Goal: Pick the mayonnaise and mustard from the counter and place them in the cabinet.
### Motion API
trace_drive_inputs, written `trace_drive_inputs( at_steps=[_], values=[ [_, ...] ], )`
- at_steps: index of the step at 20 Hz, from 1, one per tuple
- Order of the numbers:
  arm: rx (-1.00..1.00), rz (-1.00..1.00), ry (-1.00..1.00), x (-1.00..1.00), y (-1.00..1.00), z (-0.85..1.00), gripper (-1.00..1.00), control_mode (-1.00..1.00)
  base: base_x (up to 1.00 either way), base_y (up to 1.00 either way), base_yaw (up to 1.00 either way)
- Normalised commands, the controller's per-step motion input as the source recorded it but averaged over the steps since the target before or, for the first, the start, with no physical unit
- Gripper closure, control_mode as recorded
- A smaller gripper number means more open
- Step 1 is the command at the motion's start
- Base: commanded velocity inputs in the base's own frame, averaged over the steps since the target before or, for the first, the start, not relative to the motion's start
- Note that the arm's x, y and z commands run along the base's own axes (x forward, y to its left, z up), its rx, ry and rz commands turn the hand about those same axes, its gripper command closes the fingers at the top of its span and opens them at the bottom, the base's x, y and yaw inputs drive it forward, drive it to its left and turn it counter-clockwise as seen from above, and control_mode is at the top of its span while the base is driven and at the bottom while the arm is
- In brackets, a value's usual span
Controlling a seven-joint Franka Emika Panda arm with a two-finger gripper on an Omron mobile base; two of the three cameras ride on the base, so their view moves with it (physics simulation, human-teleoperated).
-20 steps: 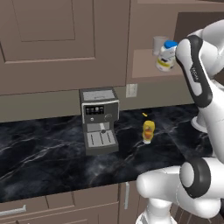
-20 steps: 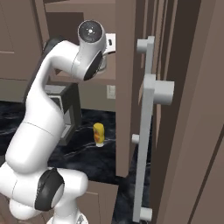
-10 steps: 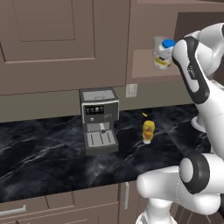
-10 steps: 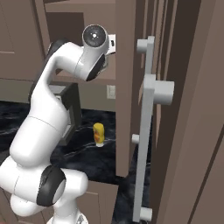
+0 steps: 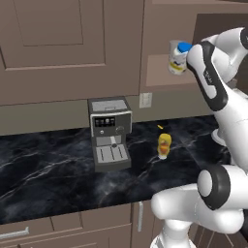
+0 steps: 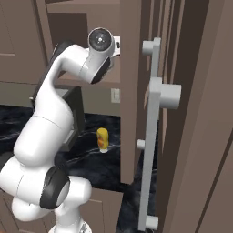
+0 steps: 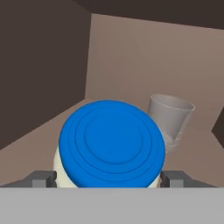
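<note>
i see the mayo (image 5: 177, 57) held tilted in the gripper over the cabinet (image 5: 160, 77) shelf, blue lid up. from the hand camera the gripper (image 7: 109, 178) sits straddling the mayo (image 7: 111, 146), one fingertip (image 7: 41, 178) on each side of the jar, jaws spread wide; the pads hold it. behind the mayo, deeper in the cabinet (image 7: 131, 57), a clear glass (image 7: 169, 117) stands upright, just beside the jar and apart from it. below the cabinet, the mustard (image 5: 164, 145) stands on the counter (image 5: 53, 169), to the right of the coffee machine (image 5: 110, 133) and well apart from it. from the right camera the mustard (image 6: 103, 139) shows beside the arm.
</note>
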Motion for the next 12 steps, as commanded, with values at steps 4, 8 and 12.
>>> trace_drive_inputs(
  at_steps=[4, 8, 12],
  values=[
    [0.00, 0.00, 0.00, 0.36, 0.00, -0.13, -1.00, -1.00, 0.00, 0.00, 0.00],
    [0.01, 0.02, 0.00, 0.20, 0.00, -0.04, -1.00, -1.00, 0.00, 0.00, 0.00],
    [0.03, 0.03, 0.00, 0.02, 0.00, 0.00, -1.00, -1.00, 0.00, 0.00, 0.00]
  ],
)
